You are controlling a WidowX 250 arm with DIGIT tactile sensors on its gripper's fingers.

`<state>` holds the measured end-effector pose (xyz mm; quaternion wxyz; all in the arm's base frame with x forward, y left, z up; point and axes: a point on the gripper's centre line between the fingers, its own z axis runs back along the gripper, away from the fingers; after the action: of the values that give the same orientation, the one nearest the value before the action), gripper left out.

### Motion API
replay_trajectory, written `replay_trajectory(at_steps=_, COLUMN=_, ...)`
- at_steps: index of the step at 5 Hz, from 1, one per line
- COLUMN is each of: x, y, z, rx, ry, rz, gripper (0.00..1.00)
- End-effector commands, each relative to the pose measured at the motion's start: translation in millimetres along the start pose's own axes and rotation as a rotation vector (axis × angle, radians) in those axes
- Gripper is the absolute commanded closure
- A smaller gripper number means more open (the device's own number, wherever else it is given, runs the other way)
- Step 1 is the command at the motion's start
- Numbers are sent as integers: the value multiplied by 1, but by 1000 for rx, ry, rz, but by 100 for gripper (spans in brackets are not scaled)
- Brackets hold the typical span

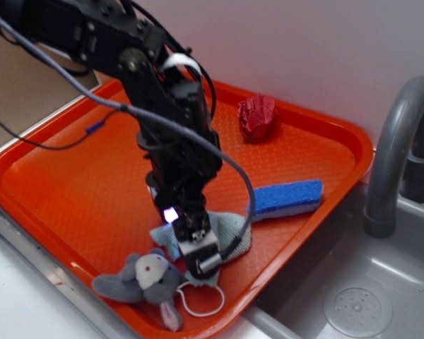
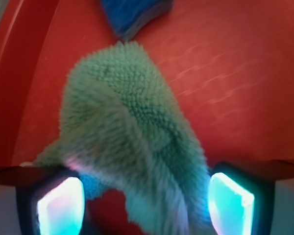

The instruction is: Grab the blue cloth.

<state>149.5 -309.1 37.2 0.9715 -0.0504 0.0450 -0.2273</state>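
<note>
The blue cloth (image 1: 231,230) is a pale blue-grey terry washcloth lying rumpled on the orange tray (image 1: 63,183), near its front edge. My gripper (image 1: 198,248) is lowered right onto it. In the wrist view the cloth (image 2: 122,122) rises as a fuzzy fold between my two lit fingertips. The gripper (image 2: 144,205) is open, with its jaws wide apart on either side of the fold. The right pad (image 2: 230,203) is close against the cloth, and a gap shows beside the left pad (image 2: 59,208).
A bright blue sponge (image 1: 288,198) with a white base lies just right of the cloth and also shows in the wrist view (image 2: 134,14). A grey plush animal (image 1: 145,279) lies front left. A red ball (image 1: 258,116) sits at the back. A sink (image 1: 353,304) and faucet (image 1: 396,141) are at the right.
</note>
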Motion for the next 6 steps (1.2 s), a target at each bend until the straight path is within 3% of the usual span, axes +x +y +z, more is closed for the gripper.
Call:
replay_trajectory(at_steps=1, x=-4, y=-22, z=3, rx=-16, ry=-19, rz=-27, gripper=44)
replay_trajectory(at_steps=2, x=-6, y=-21, z=8, rx=13, ry=-48, rz=3, gripper=100)
replay_trajectory(at_steps=3, x=-8, y=-14, z=24, rx=69, ry=-65, rz=49, gripper=100)
replay_trajectory(at_steps=4, x=-7, y=5, z=70, rx=65, ry=-148, rz=150, gripper=100)
replay_trajectory(at_steps=5, x=-17, y=41, z=116, rx=82, ry=-231, rz=281, gripper=100)
replay_trajectory(at_steps=6, x=-36, y=82, z=144, rx=4, ry=-295, rz=374, gripper=100)
